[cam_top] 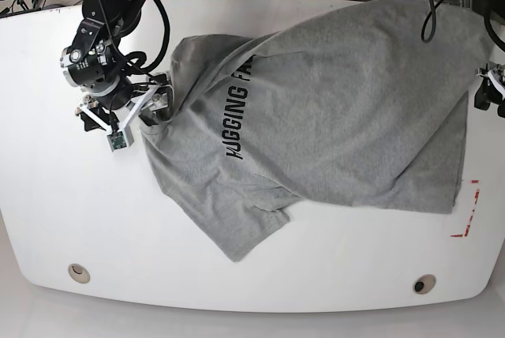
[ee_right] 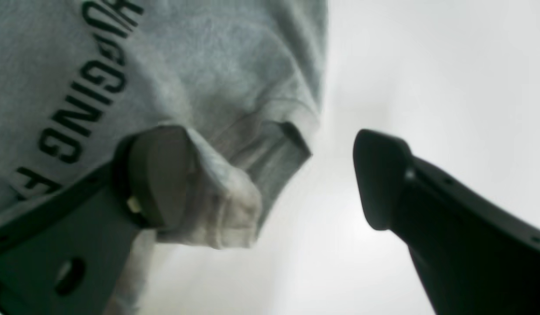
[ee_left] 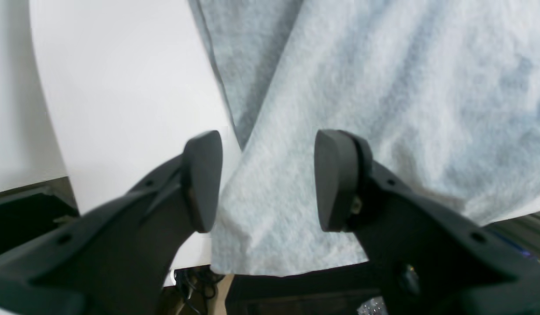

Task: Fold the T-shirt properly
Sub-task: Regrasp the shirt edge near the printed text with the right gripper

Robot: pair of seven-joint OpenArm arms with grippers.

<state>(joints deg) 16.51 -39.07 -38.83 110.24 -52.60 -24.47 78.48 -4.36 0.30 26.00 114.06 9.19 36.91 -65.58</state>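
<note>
Right arm: enters from the upper left of the base view, black jointed links angled downward, wrist bent so the camera mount faces the worktop. Right claw [ee_right: 270, 179]: jaws spread wide, dark rounded pads; one pad [ee_right: 158, 175] presses against cloth, the other stands free.

Left arm: only its end shows at the right edge of the base view. Left claw [ee_left: 268, 179]: jaws parted, black pads [ee_left: 333, 179] upright, a fold of cloth lying between them, neither pad visibly clamping it.
</note>
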